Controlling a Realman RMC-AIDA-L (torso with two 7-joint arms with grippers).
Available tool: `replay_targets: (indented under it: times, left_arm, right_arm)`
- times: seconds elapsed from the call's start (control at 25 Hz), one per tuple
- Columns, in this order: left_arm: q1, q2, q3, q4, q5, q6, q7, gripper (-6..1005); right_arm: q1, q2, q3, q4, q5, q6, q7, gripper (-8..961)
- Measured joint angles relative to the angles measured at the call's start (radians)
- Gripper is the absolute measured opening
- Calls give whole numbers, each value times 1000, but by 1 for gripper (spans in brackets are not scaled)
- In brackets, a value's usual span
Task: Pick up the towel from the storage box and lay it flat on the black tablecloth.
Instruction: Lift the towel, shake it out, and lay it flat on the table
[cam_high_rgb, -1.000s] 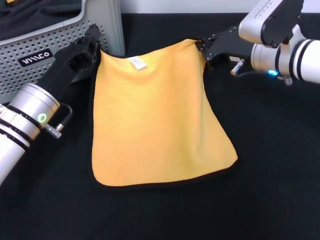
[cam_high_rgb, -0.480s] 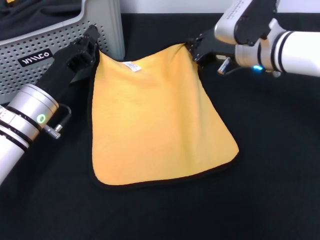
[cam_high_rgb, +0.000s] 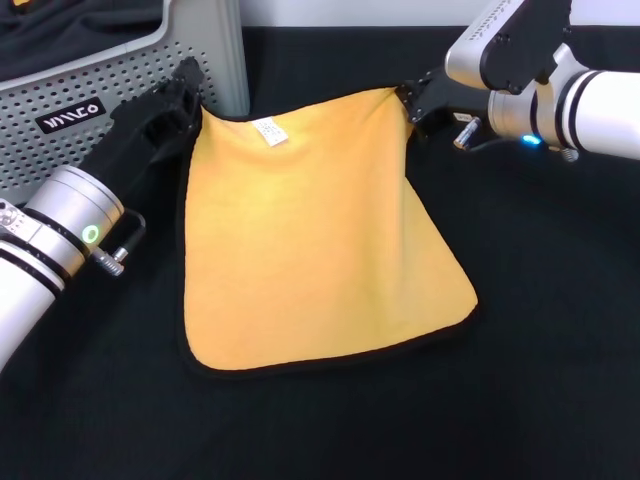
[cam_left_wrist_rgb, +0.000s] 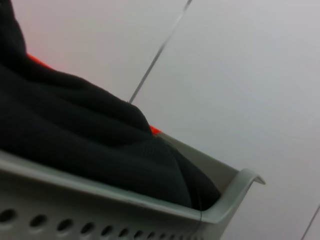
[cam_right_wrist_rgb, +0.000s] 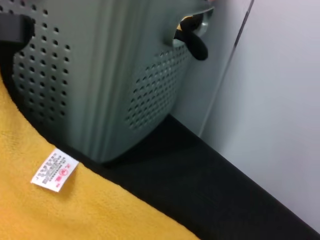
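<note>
The towel (cam_high_rgb: 310, 240) lies orange-yellow face up on the black tablecloth (cam_high_rgb: 540, 330), its near edge flat and its white tag (cam_high_rgb: 270, 130) by the far edge. My left gripper (cam_high_rgb: 190, 105) is shut on the towel's far left corner, right next to the storage box (cam_high_rgb: 120, 90). My right gripper (cam_high_rgb: 408, 105) is shut on the far right corner, and the far edge sags slightly between the two. The right wrist view shows the towel (cam_right_wrist_rgb: 75, 210), the tag (cam_right_wrist_rgb: 54, 170) and the perforated box wall (cam_right_wrist_rgb: 100, 75).
A plain black fabric item (cam_left_wrist_rgb: 75, 135) fills the storage box (cam_left_wrist_rgb: 125, 200), with a bit of orange showing behind it. The box stands at the far left of the cloth. A white wall rises behind the table.
My right gripper swung left with its towel corner half a second ago and has now moved back right, stretching the far edge wider. The left gripper has barely moved.
</note>
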Motion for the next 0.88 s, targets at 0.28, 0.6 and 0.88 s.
replay_targets:
  times: [0.28, 0.6, 0.88]
  left_arm:
    - [-6, 0, 3, 0, 5, -4, 33, 16]
    - [-16, 0, 4, -19, 6, -4, 82, 16]
    - [-29, 0, 4, -38, 6, -26, 139, 16]
  right_arm:
    - [3, 0, -4, -8, -4, -7, -7, 54]
    - [38, 0, -8, -4, -7, -38, -17, 57]
    - [57, 0, -9, 27, -8, -42, -22, 60]
